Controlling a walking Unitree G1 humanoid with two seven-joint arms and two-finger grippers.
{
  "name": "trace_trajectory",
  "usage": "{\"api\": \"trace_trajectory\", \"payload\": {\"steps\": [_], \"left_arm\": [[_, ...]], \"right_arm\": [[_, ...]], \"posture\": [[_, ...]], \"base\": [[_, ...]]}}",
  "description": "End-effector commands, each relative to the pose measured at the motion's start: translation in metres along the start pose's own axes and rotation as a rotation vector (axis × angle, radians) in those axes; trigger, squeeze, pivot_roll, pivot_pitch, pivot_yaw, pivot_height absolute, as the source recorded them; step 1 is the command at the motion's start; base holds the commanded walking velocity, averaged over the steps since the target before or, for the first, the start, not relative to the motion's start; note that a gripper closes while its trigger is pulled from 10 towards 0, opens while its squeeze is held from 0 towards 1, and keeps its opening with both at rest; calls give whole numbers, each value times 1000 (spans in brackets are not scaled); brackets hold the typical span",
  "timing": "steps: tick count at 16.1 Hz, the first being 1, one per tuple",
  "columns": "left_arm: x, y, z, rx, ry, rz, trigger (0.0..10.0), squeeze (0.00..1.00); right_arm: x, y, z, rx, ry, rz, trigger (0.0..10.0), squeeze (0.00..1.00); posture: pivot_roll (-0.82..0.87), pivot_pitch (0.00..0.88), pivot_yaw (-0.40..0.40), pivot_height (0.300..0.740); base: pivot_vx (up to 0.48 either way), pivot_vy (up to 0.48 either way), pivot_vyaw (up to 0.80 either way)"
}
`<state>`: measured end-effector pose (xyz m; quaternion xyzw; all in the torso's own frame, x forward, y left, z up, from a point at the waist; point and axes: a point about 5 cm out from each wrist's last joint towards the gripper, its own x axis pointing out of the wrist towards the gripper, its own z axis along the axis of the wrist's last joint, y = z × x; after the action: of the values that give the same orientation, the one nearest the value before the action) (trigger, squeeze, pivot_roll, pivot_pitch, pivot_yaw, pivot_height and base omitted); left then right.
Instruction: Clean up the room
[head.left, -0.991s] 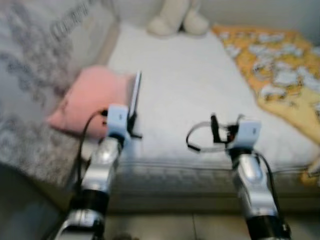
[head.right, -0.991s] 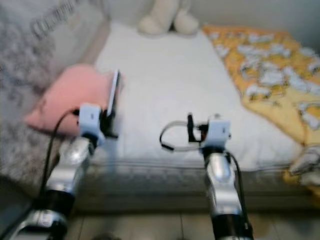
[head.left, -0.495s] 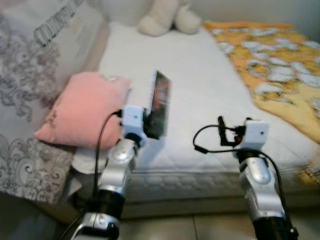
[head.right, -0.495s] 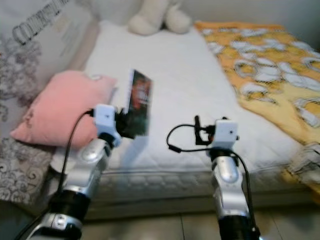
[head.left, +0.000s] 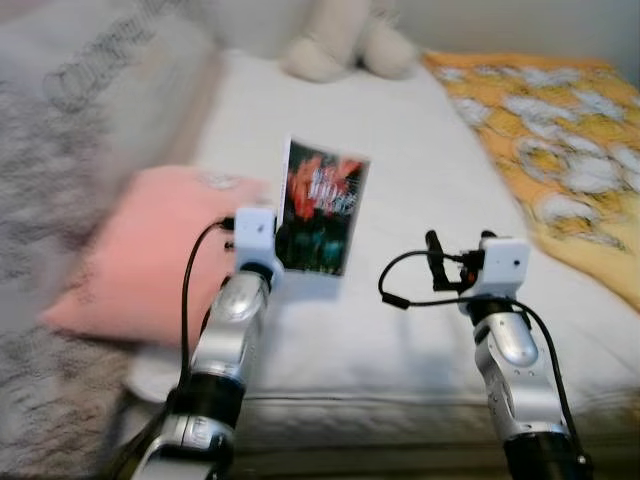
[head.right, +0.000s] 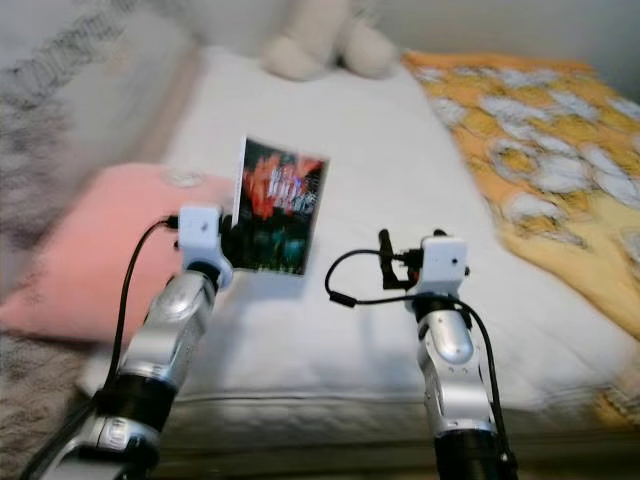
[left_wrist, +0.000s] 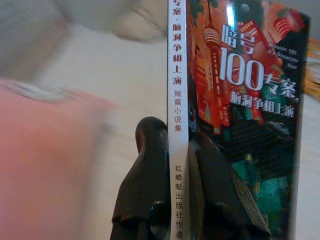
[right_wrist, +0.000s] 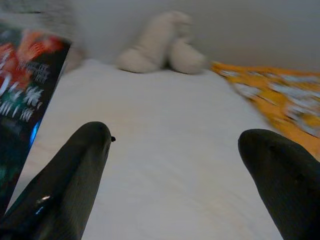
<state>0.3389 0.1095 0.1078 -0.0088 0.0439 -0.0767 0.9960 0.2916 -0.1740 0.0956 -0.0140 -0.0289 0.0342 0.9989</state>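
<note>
In the left eye view, the left gripper (head.left: 283, 238) is turning the book (head.left: 321, 207) cover-forward, lifted above the bed (head.left: 400, 180) beside the pink pillow (head.left: 140, 250), so tidying is underway. In the left wrist view, its jaws are clamping the book's spine. In the right wrist view, the right gripper (right_wrist: 200, 165) is hanging spread, empty, over the bed.

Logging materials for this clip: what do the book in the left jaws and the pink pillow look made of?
The book looks like a paperback with a glossy printed cover: light glints on it and the spine is thin. The left gripper is clamped on its spine. The pink pillow looks like soft matte fabric, though blurred.
</note>
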Motion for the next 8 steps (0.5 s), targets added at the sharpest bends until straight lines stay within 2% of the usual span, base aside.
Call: {"api": "trace_trajectory", "payload": {"steps": [1, 4, 5, 6, 8], "left_arm": [[1, 15, -4, 21, 29, 62, 10000, 0], [19, -12, 6, -11, 46, -124, 10000, 0], [21, -15, 8, -25, 48, -146, 10000, 0], [28, -27, 15, -51, 48, -216, 10000, 0], [36, -39, 33, -54, 8, -285, 10000, 0]], "right_arm": [[-1, 7, -1, 18, 9, 19, 10000, 0], [-1, 8, -5, 23, 29, 23, 10000, 0], [-1, 9, -5, 22, 30, 25, 10000, 0], [-1, 11, -4, 21, 28, 35, 10000, 0], [-1, 12, -3, 14, 25, 41, 10000, 0]], "posture": [[16, 0, -17, 728], [21, 0, -28, 728], [21, 0, -28, 728], [12, 0, -28, 728], [2, 0, -23, 728]], "base": [[0, 0, 738], [0, 0, 0], [0, 0, 0], [0, 0, 0], [0, 0, 0]]}}
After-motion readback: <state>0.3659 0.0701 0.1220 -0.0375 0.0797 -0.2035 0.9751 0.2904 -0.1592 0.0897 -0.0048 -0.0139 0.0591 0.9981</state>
